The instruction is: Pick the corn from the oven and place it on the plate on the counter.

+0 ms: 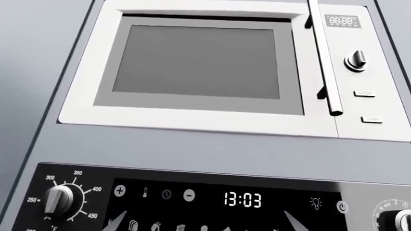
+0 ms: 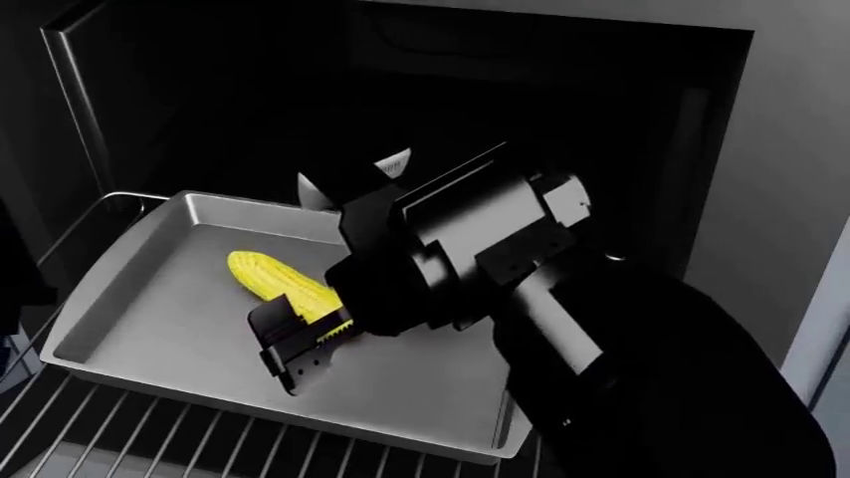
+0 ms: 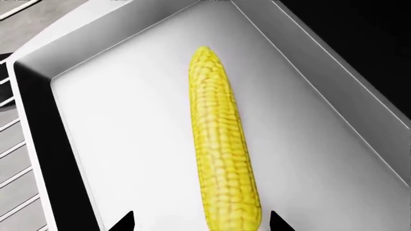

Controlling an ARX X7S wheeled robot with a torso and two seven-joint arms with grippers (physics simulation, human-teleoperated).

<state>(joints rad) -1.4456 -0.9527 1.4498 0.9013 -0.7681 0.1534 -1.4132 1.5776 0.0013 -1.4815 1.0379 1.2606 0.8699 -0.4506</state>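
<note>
The corn (image 2: 283,282) lies flat on the grey baking tray (image 2: 146,299) inside the oven (image 2: 239,110), resting on the tray floor with its tapered end pointing toward the tray's far left corner; the tray sits on a wire rack (image 2: 159,433) in the black cavity. The right hand (image 2: 309,344) reaches into the oven over the tray, its fingers (image 3: 122,222) spread apart on either side of the cob's thick end; in the right wrist view both dark fingertips show at the frame's edge with the corn (image 3: 222,144) between them, and there is a visible gap on each side, so the hand has not clamped on the cob. In the head view one ridged finger (image 2: 299,339) sits just beside the cob's near end. The left hand is out of the head view; its wrist camera faces a white microwave (image 1: 212,72) with a long bar handle (image 1: 324,57) and, below it, the oven's black control panel (image 1: 192,202) whose clock reads 13:03; only two dark fingertips (image 1: 295,222) peek in, set apart.
</note>
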